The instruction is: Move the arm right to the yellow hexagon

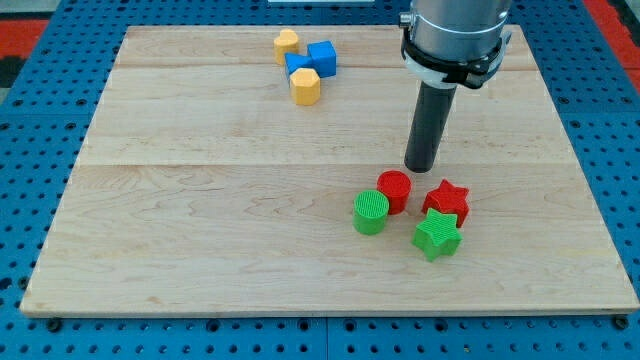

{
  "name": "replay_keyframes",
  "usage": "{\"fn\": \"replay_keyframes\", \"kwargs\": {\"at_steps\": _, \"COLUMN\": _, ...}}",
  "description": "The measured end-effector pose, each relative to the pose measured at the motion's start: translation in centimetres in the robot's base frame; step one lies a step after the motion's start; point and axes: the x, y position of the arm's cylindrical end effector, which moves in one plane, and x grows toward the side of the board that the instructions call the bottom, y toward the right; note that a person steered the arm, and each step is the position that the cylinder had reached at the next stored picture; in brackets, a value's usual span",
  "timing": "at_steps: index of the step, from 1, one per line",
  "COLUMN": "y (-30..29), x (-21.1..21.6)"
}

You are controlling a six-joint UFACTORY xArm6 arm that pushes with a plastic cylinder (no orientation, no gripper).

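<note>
The yellow hexagon [306, 87] sits near the view's top centre, touching a blue block [298, 66] above it. Another blue cube [322, 56] and a yellow heart-shaped block [287, 43] sit close by in the same cluster. My tip [421, 167] rests on the board to the right of and below the hexagon, well apart from it. The tip stands just above a red cylinder [394, 189].
A green cylinder [370, 212], a red star [446, 201] and a green star [437, 236] cluster below the tip. The wooden board [200, 250] lies on a blue pegboard [30, 120]. The arm's grey body [455, 30] hangs over the board's top right.
</note>
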Motion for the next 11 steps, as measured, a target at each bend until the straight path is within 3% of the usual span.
{"fn": "replay_keyframes", "kwargs": {"at_steps": 9, "y": 0.0, "x": -0.5}}
{"fn": "replay_keyframes", "kwargs": {"at_steps": 11, "y": 2.6, "x": -8.9}}
